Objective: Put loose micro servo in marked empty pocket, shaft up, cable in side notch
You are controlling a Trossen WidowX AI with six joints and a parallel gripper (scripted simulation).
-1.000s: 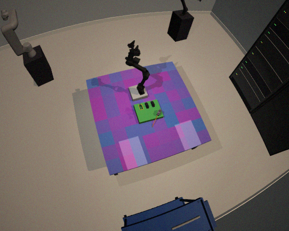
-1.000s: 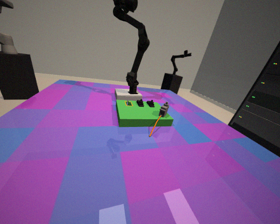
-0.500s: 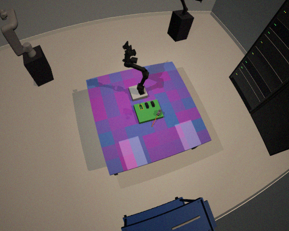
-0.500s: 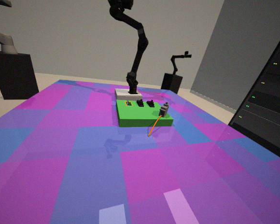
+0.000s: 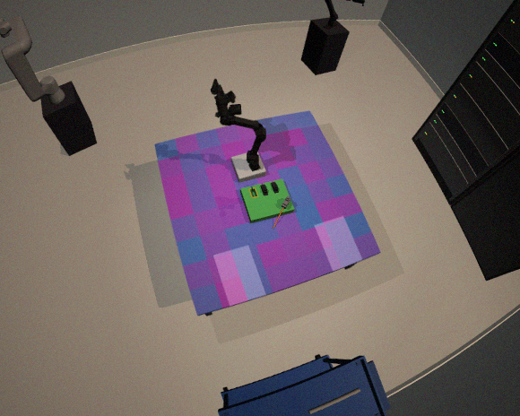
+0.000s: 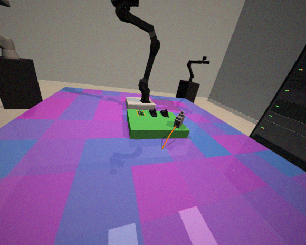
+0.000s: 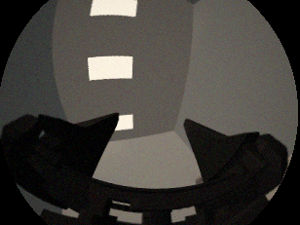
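A beige floor (image 5: 95, 269) and grey walls surround a purple-and-blue patchwork table (image 5: 198, 264) at the centre of the top view. My arm (image 5: 257, 139) rises from a white base (image 5: 241, 172) and bends toward the upper left. Below it lies the green deck (image 5: 263, 208). The servo (image 5: 286, 203) sits at the deck's right edge, tilted, its long axis running diagonally; its orange cable (image 5: 276, 221) trails toward the lower left, off the deck. The pocket (image 5: 253, 193) is at the deck's upper left. The exterior view shows the servo (image 6: 179, 120) standing leaning, its shaft upward. The wrist view shows my gripper (image 7: 152, 119): fingers spread wide, empty, facing ceiling lights.
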